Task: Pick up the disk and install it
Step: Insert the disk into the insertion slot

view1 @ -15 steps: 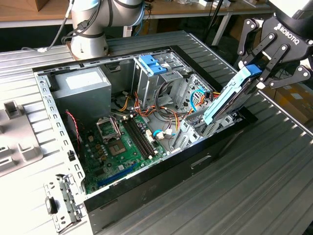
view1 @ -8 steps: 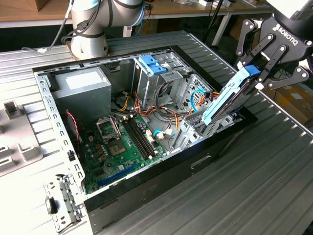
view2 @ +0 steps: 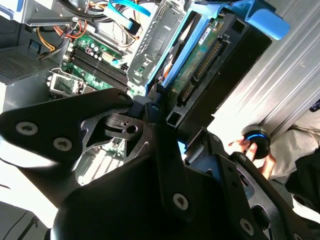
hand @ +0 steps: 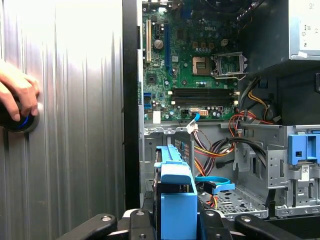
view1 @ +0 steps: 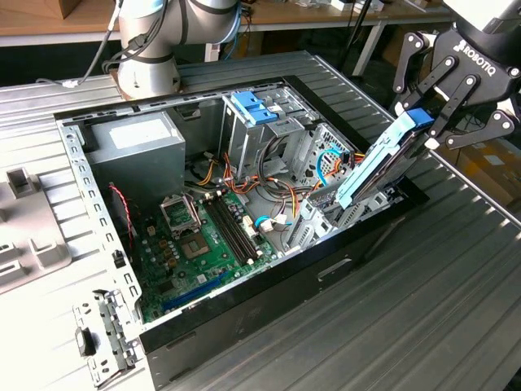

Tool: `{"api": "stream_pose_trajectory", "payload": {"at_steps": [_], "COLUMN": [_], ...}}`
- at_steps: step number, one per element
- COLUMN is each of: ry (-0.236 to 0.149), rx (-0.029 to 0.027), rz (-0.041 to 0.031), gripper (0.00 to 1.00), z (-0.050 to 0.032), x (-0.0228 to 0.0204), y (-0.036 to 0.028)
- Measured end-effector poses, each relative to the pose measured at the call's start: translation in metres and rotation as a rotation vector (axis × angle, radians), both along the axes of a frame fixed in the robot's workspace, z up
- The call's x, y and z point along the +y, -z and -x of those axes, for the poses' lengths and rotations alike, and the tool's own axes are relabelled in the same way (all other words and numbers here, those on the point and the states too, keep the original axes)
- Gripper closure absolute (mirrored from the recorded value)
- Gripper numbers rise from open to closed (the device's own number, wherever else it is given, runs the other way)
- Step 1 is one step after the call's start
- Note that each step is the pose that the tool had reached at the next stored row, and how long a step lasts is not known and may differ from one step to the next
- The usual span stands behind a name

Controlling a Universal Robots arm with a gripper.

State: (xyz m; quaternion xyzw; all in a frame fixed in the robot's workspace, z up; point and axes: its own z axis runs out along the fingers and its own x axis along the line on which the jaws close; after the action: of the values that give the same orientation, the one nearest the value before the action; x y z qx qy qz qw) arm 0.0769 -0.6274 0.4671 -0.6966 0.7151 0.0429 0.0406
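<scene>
Disk [view1: 383, 163] location: standing steeply tilted at the three o'clock edge of the open computer case [view1: 81, 187] in the exterior view. Its lower end is above the metal drive cage [view1: 321, 216] and its upper end sticks out toward one o'clock.

Findings, by size:

1. The case lies on its side with the motherboard [view1: 203, 236] exposed toward seven o'clock of the cage. Loose cables crowd the space between them.
2. The disk looks rigid and dense for its size. In my judgement its light-blue carrier is smooth plastic with some give. The bare circuit board and connector row show in the second wrist view [view2: 200, 65] and look easily damaged.
3. The gripper [view1: 427, 122] is closed onto the disk's bright blue end tab [hand: 176, 200], with a finger on either side. The tab or the carrier's side rails seem the sound places to hold it, never the board face.
4. A person's hand [hand: 17, 95] rests on a round knob [view2: 256, 140] outside the case wall.

Not verifiable: the disk's lower end is still outside the cage, and I cannot tell whether it is in line with its guides. The gripper's own body blocks much of the second wrist view.
</scene>
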Motion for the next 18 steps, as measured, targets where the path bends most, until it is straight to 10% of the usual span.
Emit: {"api": "stream_pose_trajectory", "payload": {"at_steps": [7, 18], "ry": [0.0, 0.001], "rx": [0.0, 0.0], "rz": [0.0001, -0.0001], "gripper": [0.64, 0.64], "z": [0.0037, 0.0092], "x": [0.0007, 0.0133], "y": [0.0004, 0.0049]}}
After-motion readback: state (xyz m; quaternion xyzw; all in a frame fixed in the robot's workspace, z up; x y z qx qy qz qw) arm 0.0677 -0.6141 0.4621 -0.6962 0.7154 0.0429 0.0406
